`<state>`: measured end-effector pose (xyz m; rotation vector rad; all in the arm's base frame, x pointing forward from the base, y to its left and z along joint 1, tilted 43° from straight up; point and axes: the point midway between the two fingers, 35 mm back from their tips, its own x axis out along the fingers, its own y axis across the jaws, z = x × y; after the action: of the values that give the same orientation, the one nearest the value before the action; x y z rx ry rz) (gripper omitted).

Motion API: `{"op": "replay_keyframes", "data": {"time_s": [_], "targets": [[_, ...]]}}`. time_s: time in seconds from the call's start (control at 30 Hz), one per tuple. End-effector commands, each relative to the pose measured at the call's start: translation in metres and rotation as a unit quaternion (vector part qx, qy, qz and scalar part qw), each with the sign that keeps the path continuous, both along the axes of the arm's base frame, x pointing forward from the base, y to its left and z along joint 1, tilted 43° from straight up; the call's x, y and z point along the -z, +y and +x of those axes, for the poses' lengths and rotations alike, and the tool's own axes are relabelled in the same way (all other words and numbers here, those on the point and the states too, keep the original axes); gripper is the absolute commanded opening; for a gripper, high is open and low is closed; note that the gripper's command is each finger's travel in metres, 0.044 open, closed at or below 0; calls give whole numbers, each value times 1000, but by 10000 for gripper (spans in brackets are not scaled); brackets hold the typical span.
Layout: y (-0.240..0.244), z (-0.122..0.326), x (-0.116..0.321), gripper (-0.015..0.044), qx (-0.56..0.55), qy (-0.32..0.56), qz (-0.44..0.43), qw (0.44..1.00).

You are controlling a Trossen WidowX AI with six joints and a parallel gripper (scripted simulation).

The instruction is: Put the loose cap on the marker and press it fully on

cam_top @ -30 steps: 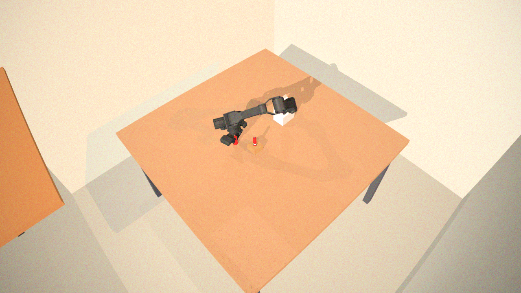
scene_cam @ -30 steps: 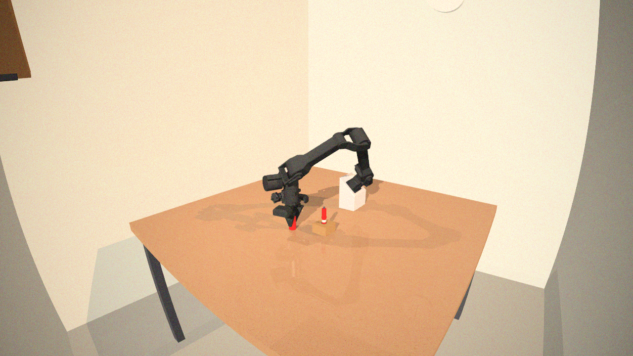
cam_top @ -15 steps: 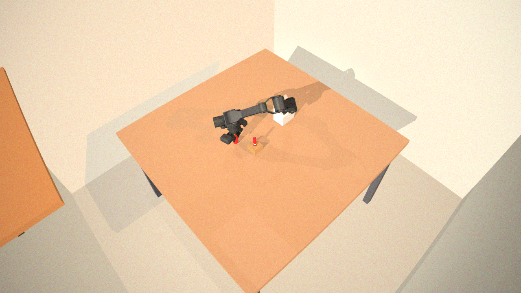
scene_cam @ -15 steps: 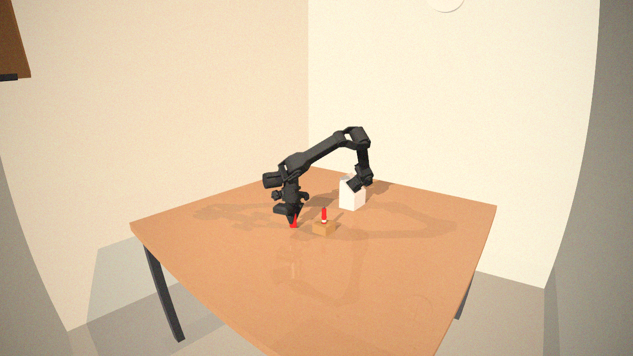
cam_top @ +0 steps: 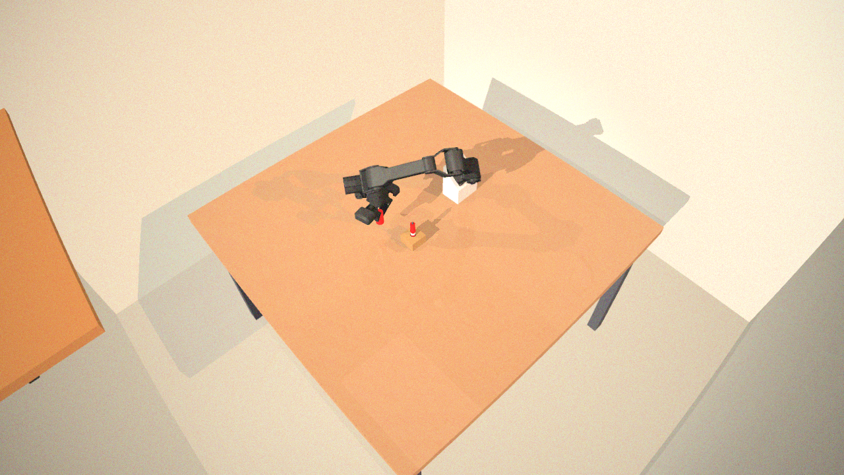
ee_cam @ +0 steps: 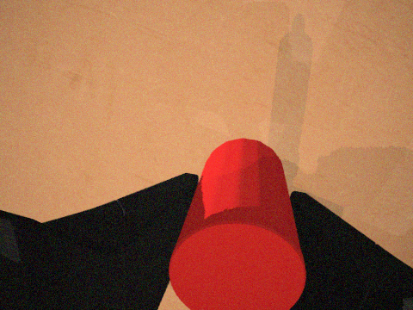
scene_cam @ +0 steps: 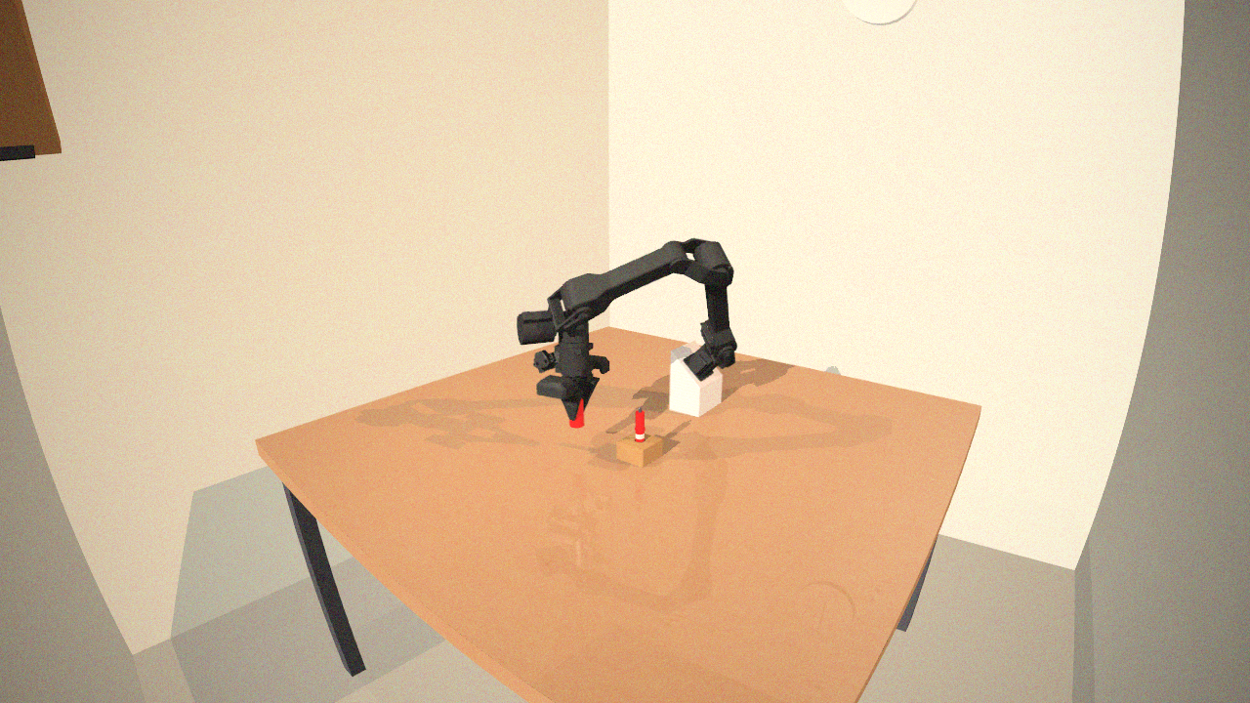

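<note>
My gripper (cam_top: pixel 380 214) (scene_cam: pixel 576 411) (ee_cam: pixel 243 196) is shut on the red cap (cam_top: pixel 380 220) (scene_cam: pixel 576 422) (ee_cam: pixel 238 267). The cap is upright between the two black fingers, a little above the table (cam_top: pixel 448 330) (scene_cam: pixel 454 489). The marker (cam_top: pixel 412 227) (scene_cam: pixel 640 421), red with a white band and a dark tip at the top, stands upright in the tan holder block (cam_top: pixel 415 243) (scene_cam: pixel 641 452). In the top and exterior views the marker and block are to the right of the gripper. The marker and block are not in the wrist view. The inside of the cap is hidden.
The arm's white base block (cam_top: pixel 458 192) (scene_cam: pixel 695 392) stands behind and right of the holder. The black arm (cam_top: pixel 407 169) (scene_cam: pixel 642 267) arches from it to the gripper. The wrist view shows a marker-shaped shadow (ee_cam: pixel 292 86) on the table beyond the cap.
</note>
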<state>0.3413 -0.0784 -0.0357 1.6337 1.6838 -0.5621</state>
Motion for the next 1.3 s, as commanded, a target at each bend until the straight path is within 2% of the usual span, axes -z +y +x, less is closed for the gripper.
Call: {"op": "replay_keyframes", "data": {"time_s": [0.0, 1.27], "targets": [[0, -1, -6, 0, -5, -1, -3, 1000], [39, -47, -114, 0, -5, 1, -1, 1000]]}}
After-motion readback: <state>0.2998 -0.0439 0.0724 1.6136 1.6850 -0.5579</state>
